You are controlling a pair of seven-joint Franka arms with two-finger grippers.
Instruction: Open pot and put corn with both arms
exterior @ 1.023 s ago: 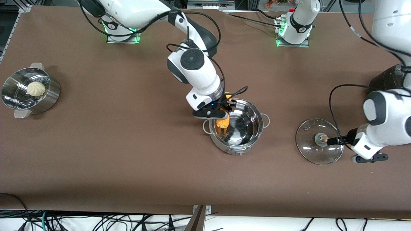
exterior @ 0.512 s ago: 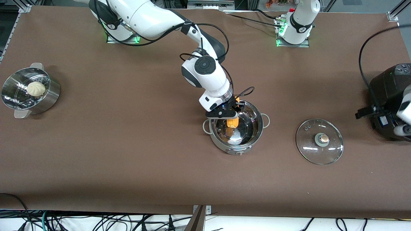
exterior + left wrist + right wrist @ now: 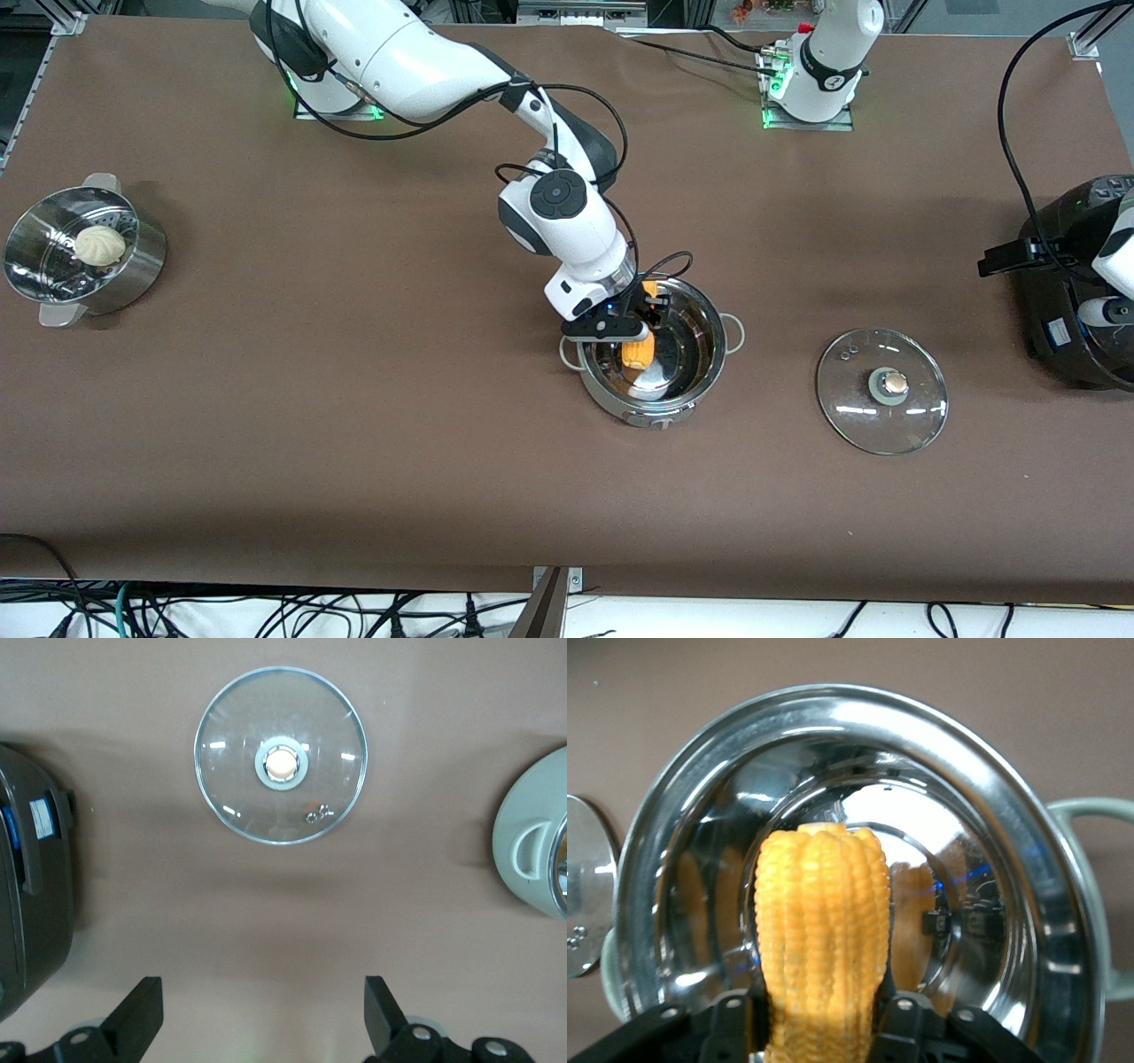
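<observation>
The pot (image 3: 700,390) stands uncovered in the middle of the table, its shiny bowl (image 3: 1028,815) open to view. My right gripper (image 3: 633,332) hangs over the pot's inside, opening around the yellow-orange corn (image 3: 638,352). The corn (image 3: 824,930) lies roughly level between the two fingers (image 3: 819,1010), sticking out on both sides over the bowl. The glass lid (image 3: 881,390) lies flat on the table beside the pot, toward the left arm's end. My left gripper (image 3: 997,259) is raised near the black cooker, open and holding nothing (image 3: 264,992). The lid (image 3: 280,755) lies well below it.
A big black cooker (image 3: 1063,292) stands at the left arm's end of the table, also seen in the left wrist view (image 3: 27,895). A perforated steamer pot (image 3: 84,252) with a white bun sits at the right arm's end. The pot's side handle (image 3: 532,842) shows beside the lid.
My left gripper left the lid's knob and rose away toward the cooker. My right gripper carried the corn from the pot's rim to over its inside and lowered it.
</observation>
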